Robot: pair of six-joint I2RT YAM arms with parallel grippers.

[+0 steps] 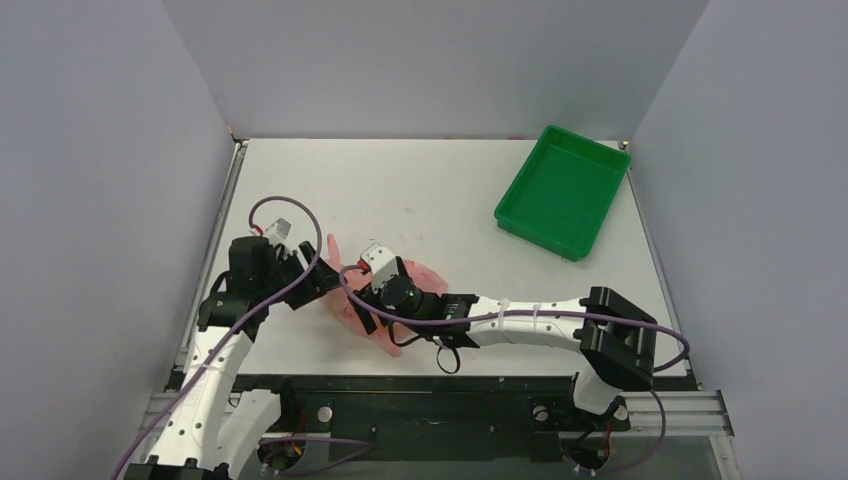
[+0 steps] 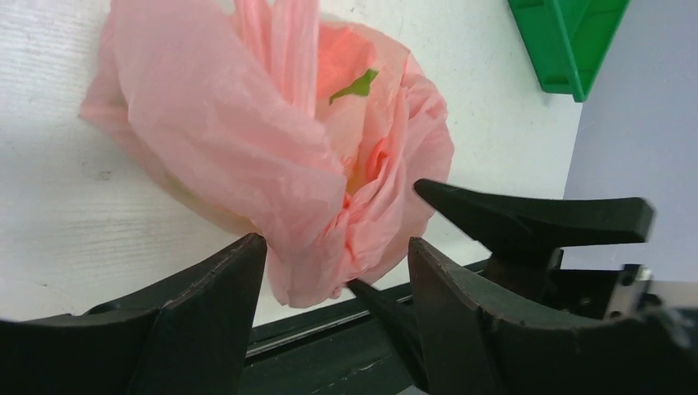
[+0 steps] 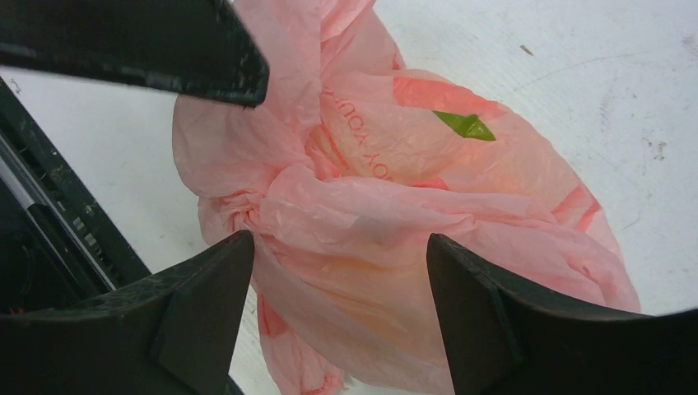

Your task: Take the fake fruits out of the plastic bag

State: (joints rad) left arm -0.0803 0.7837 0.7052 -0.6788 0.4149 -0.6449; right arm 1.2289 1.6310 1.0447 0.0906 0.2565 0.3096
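The pink plastic bag (image 1: 338, 300) lies crumpled at the near edge of the table, between my two arms. My left gripper (image 1: 315, 282) is open, and a bunched end of the bag (image 2: 329, 214) sits between its fingers (image 2: 222, 304). My right gripper (image 1: 365, 305) is open and straddles the bag's body (image 3: 370, 222) from the other side; one of its fingers (image 2: 527, 218) shows in the left wrist view. The fake fruits are hidden inside the bag. Only a faint yellow-orange patch (image 3: 403, 309) and a bright green one show through the film.
A green tray (image 1: 562, 190) stands at the far right of the table, and its corner shows in the left wrist view (image 2: 568, 41). The table's black front rail (image 2: 329, 346) runs just beneath the bag. Grey walls enclose the table.
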